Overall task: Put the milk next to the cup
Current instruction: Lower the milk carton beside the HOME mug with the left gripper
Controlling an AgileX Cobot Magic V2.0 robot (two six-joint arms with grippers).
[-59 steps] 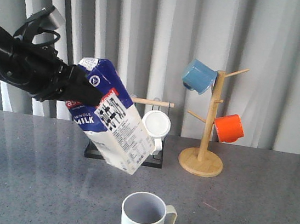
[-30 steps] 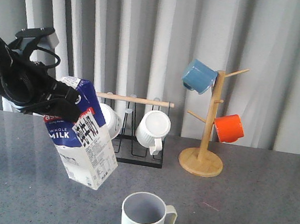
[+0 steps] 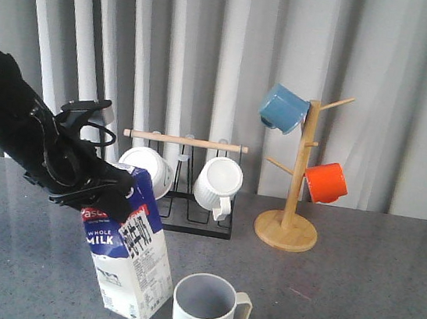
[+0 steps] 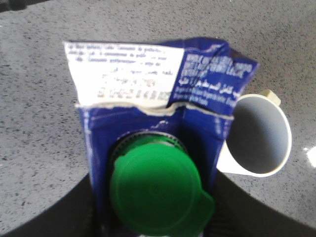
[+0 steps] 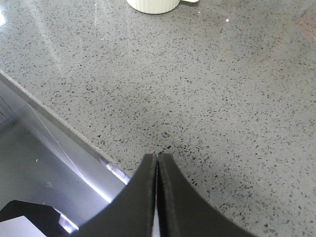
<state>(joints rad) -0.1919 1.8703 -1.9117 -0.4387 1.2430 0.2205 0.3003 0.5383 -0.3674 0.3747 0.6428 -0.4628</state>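
The milk (image 3: 129,262), a tall blue-and-white carton with "WHOLE MILK" lettering, is held tilted with its base a little above the table just left of the cup (image 3: 209,312). The cup is an off-white mug with "HOME" lettering, its handle to the right. My left gripper (image 3: 107,189) is shut on the carton's blue top. In the left wrist view the green cap (image 4: 158,190) sits between the jaws, the carton (image 4: 148,79) below it and the cup (image 4: 259,136) close beside. My right gripper (image 5: 158,157) is shut and empty over the table's front edge.
A black rack (image 3: 180,202) with two white ribbed mugs (image 3: 220,182) stands behind the carton. A wooden mug tree (image 3: 296,178) with a blue mug (image 3: 282,108) and an orange mug (image 3: 326,182) stands at the back right. Grey curtains hang behind.
My left gripper has carried the milk down and toward the front, from tilted in the air to held more upright with its base a little above the table beside the cup. The right gripper is not seen earlier.
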